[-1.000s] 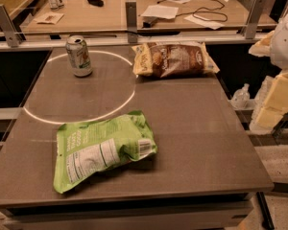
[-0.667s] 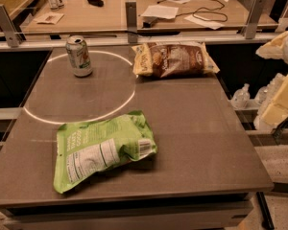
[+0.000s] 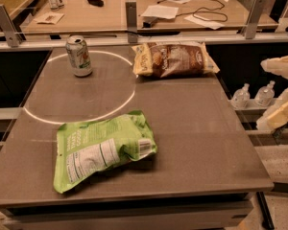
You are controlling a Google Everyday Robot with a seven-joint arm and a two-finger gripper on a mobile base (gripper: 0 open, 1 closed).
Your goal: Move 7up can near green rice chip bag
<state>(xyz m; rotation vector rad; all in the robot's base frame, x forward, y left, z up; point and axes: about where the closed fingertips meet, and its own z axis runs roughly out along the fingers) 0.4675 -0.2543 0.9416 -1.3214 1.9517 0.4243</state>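
Note:
The 7up can point(image 3: 79, 55) stands upright at the table's far left, inside the white circle line. The green rice chip bag point(image 3: 102, 150) lies flat near the front left, label side up. My gripper point(image 3: 281, 92) is off the table's right edge, level with the middle of the table and far from both. Its two cream fingers point(image 3: 281, 63) are spread apart with nothing between them. About a bag's length of bare table separates the can and the green bag.
A brown and cream chip bag point(image 3: 174, 59) lies at the far right of the table point(image 3: 197, 128). Two small plastic bottles point(image 3: 252, 96) stand below the right edge. A metal rail point(image 3: 134, 35) runs behind the table, with a cluttered desk beyond.
My gripper has moved down slightly at the right edge of the view. The can and both bags have not moved.

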